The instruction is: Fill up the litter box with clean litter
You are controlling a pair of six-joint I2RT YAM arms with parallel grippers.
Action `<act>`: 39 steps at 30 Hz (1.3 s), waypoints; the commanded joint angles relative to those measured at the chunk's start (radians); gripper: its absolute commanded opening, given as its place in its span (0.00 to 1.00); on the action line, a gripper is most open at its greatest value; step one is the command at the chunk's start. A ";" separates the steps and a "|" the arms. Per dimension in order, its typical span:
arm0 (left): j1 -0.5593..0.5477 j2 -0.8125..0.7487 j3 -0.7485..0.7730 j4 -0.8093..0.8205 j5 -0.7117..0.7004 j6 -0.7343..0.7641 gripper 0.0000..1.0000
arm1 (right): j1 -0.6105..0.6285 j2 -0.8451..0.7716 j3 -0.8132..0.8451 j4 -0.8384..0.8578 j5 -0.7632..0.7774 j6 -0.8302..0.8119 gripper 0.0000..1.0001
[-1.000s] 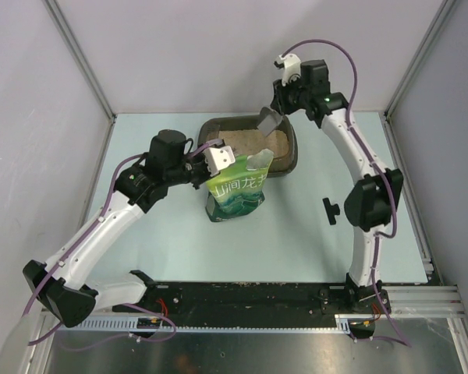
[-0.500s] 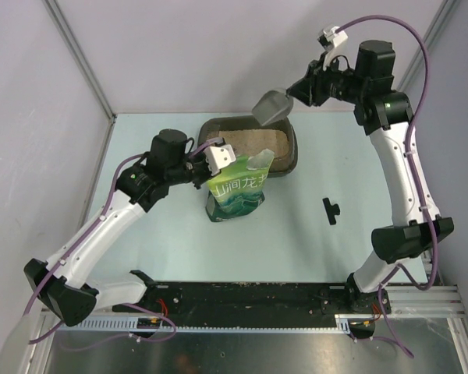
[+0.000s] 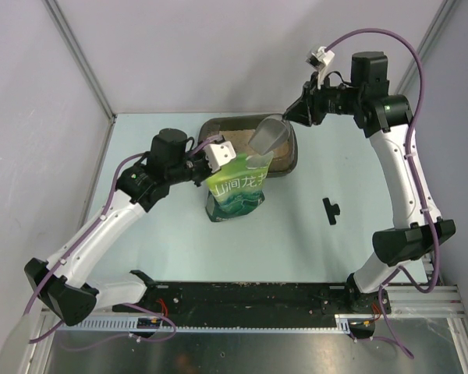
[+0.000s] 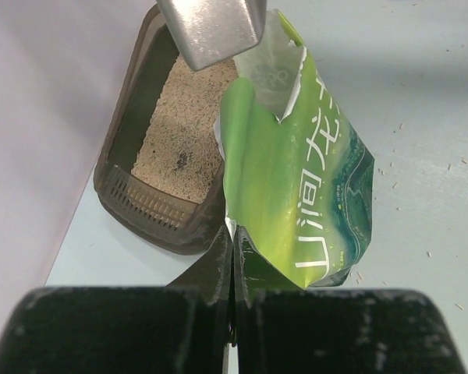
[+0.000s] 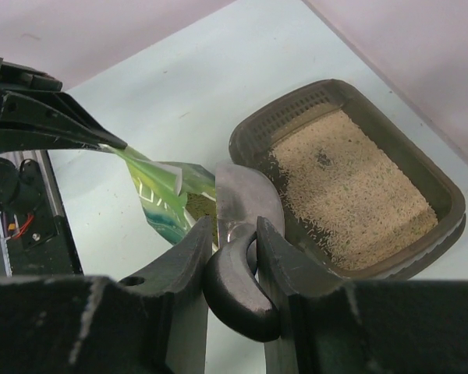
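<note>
The dark brown-grey litter box (image 3: pixel 212 126) stands at the back of the table and holds a layer of beige clean litter (image 3: pixel 239 141); both also show in the left wrist view (image 4: pixel 118 160) (image 4: pixel 179 128) and the right wrist view (image 5: pixel 455 199) (image 5: pixel 351 191). My left gripper (image 3: pixel 221 153) (image 4: pixel 234 243) is shut on the edge of the open green bag (image 3: pixel 235 191) (image 4: pixel 304 171), holding it upright in front of the box. My right gripper (image 3: pixel 298 115) (image 5: pixel 234 234) is shut on the handle of the silver metal scoop (image 3: pixel 267 136) (image 5: pixel 246 199) (image 4: pixel 210 27), whose bowl hangs above the bag's mouth.
A small black part (image 3: pixel 330 209) lies on the table to the right of the bag. Loose granules are scattered on the table right of the bag (image 4: pixel 421 187). Grey walls close in at the back and both sides.
My right arm swung up and out to the right with the scoop, then brought the scoop's bowl down over the bag's mouth. The left arm and bag stayed put.
</note>
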 commanded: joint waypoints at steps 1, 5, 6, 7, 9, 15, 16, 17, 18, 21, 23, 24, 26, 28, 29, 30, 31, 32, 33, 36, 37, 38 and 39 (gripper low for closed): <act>-0.003 -0.008 0.039 0.055 -0.053 -0.038 0.00 | -0.004 -0.062 0.013 -0.002 -0.056 -0.028 0.00; -0.002 -0.014 0.034 0.060 -0.055 -0.044 0.00 | 0.003 -0.072 0.001 -0.049 -0.041 -0.090 0.00; -0.002 -0.012 0.033 0.060 -0.053 -0.047 0.00 | 0.006 -0.076 -0.007 -0.054 -0.035 -0.102 0.00; -0.002 -0.012 0.033 0.062 -0.050 -0.048 0.00 | 0.007 -0.081 -0.027 -0.049 -0.019 -0.120 0.00; -0.002 -0.012 0.034 0.062 -0.041 -0.052 0.00 | 0.010 -0.082 -0.039 -0.043 -0.010 -0.143 0.00; -0.002 -0.015 0.036 0.063 -0.041 -0.052 0.00 | 0.035 -0.064 -0.036 -0.091 0.027 -0.261 0.00; -0.002 -0.018 0.034 0.062 -0.039 -0.054 0.00 | 0.047 -0.061 -0.036 -0.097 0.038 -0.275 0.00; -0.003 -0.018 0.034 0.062 -0.038 -0.054 0.00 | 0.049 -0.053 -0.030 -0.103 0.036 -0.286 0.00; -0.002 -0.018 0.034 0.063 -0.036 -0.054 0.00 | 0.053 -0.049 -0.024 -0.110 0.038 -0.309 0.00; -0.002 -0.021 0.034 0.063 -0.033 -0.052 0.00 | 0.078 -0.013 0.042 -0.176 0.035 -0.372 0.00; -0.002 -0.023 0.033 0.062 -0.033 -0.052 0.00 | 0.093 0.007 0.074 -0.234 0.033 -0.404 0.00; -0.003 -0.023 0.034 0.062 -0.033 -0.051 0.00 | 0.099 0.023 0.103 -0.253 0.035 -0.418 0.00; -0.002 -0.021 0.034 0.062 -0.035 -0.052 0.00 | 0.116 0.036 0.123 -0.302 0.039 -0.465 0.00; -0.002 -0.023 0.033 0.062 -0.036 -0.051 0.00 | 0.128 0.046 0.143 -0.324 0.048 -0.504 0.00; -0.002 -0.023 0.033 0.062 -0.036 -0.049 0.00 | 0.131 0.050 0.145 -0.339 0.050 -0.515 0.00; -0.002 -0.023 0.033 0.063 -0.036 -0.049 0.00 | 0.139 0.050 0.148 -0.347 0.053 -0.525 0.00; -0.002 -0.023 0.031 0.063 -0.035 -0.051 0.00 | 0.145 0.048 0.148 -0.353 0.056 -0.550 0.00; -0.002 -0.022 0.033 0.062 -0.035 -0.049 0.00 | 0.150 0.046 0.148 -0.367 0.061 -0.564 0.00; -0.002 -0.023 0.033 0.063 -0.032 -0.051 0.00 | 0.159 0.046 0.147 -0.371 0.070 -0.574 0.00; -0.003 -0.018 0.036 0.062 -0.026 -0.052 0.00 | 0.171 0.050 0.128 -0.361 0.071 -0.593 0.00; -0.003 -0.014 0.036 0.063 -0.021 -0.052 0.00 | 0.177 0.051 0.122 -0.347 0.068 -0.585 0.00; -0.002 -0.011 0.036 0.062 -0.018 -0.052 0.01 | 0.179 0.051 0.099 -0.304 0.065 -0.556 0.00; -0.003 -0.009 0.036 0.062 -0.012 -0.054 0.04 | 0.182 0.053 0.087 -0.278 0.059 -0.539 0.00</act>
